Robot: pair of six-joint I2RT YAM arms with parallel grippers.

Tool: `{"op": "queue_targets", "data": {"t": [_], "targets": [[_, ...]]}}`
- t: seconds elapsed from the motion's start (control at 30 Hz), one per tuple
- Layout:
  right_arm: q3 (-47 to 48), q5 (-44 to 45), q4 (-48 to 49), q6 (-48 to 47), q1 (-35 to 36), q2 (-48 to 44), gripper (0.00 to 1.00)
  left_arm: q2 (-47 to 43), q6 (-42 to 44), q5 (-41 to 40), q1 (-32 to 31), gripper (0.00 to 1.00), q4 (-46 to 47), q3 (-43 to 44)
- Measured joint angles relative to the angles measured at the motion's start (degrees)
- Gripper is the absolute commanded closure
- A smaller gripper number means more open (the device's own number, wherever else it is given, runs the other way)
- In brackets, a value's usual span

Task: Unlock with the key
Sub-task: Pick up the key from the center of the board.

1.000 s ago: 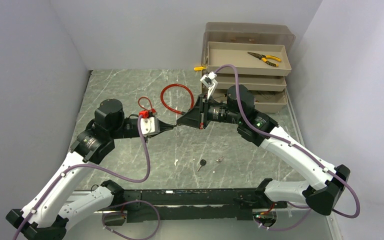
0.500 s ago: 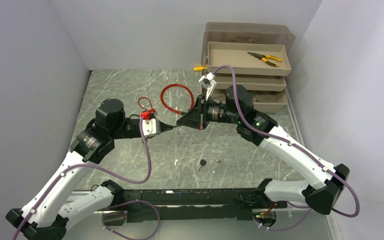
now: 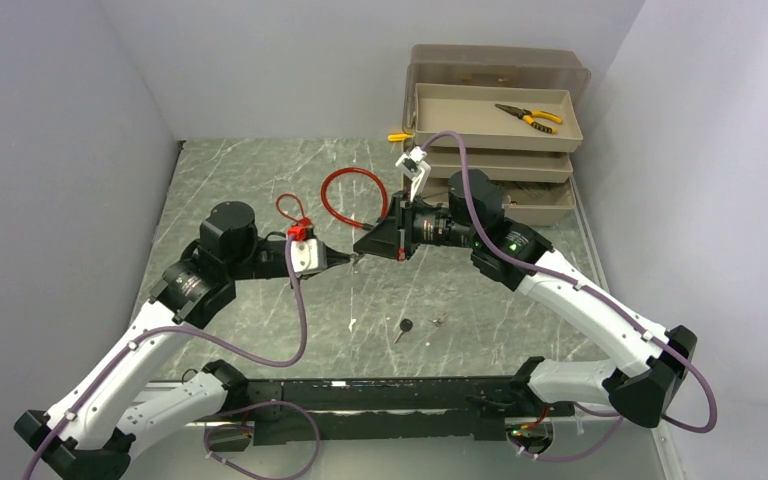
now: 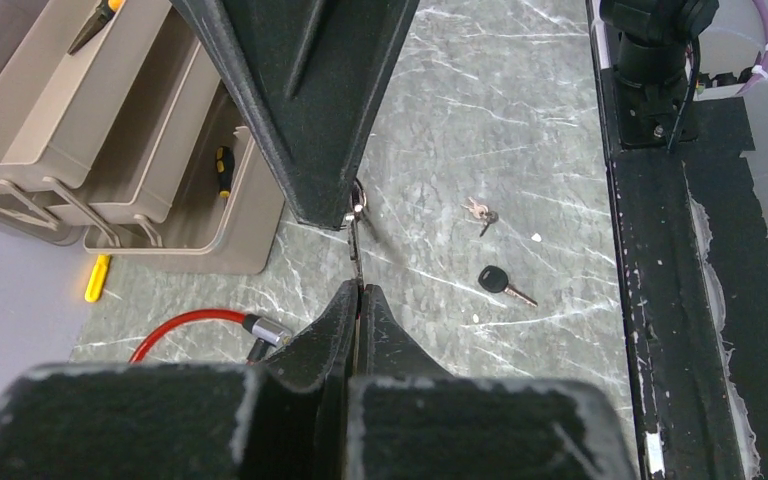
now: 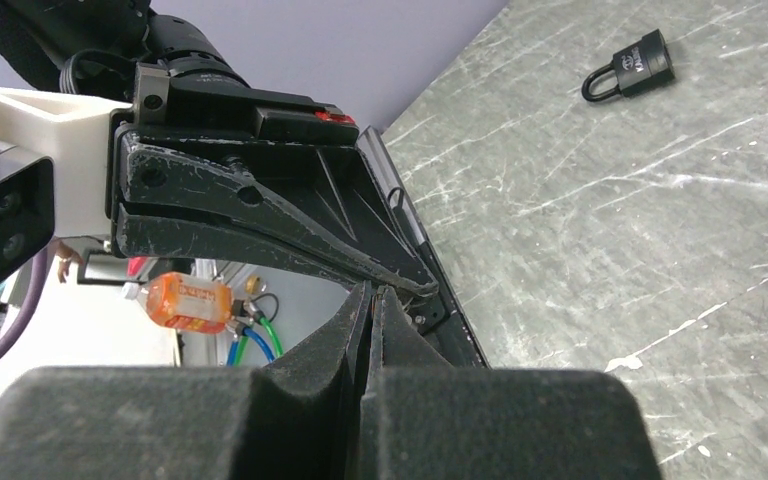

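Note:
My left gripper and right gripper are almost tip to tip above the middle of the table. In the left wrist view my left gripper is shut on the thin blade of a small silver key. The key's ringed head sits at the right gripper's tip. In the right wrist view my right gripper is shut, just short of the left gripper's tip, with the key between. A black padlock lies on the table; in the top view it is hidden.
A black-headed key and small silver keys lie on the table near the front. A red cable loop and a red lock lie farther back. A beige stepped toolbox holding pliers stands at the back right.
My left arm has moved a little down, and my right gripper has barely moved. The tips stay close together.

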Motion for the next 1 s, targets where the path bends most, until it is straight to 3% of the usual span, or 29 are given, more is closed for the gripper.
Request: {"op": "queue_targets", "data": {"t": [0.27,0.4,0.47,0.57,0.77,1.0], "targets": [[0.0,0.1,-0.1,-0.1,-0.1,0.0,1.00,0.7,-0.5,0.0,-0.4,1.00,0.6,0.0],[0.0,0.3,-0.3,-0.4,-0.1,0.0,0.65,0.5,0.7,-0.5,-0.5,1.00,0.2,0.0],[0.0,0.9,-0.4,-0.8,-0.1,0.0,0.56,0.0,3.6,-0.5,-1.1,1.00,-0.7,0.0],[0.0,2.0,-1.5,-2.1,-0.3,-0.2,0.49,-2.6,12.4,-2.4,-2.6,1.00,-1.7,-0.6],[1.0,4.0,-4.6,-4.6,-0.4,-1.8,0.48,-11.1,36.1,-6.5,-5.8,1.00,-2.8,-6.3],[1.0,3.1,-4.6,-5.0,-0.4,-2.9,0.48,-20.2,67.2,-8.6,-7.0,1.00,3.4,-21.7]]}}
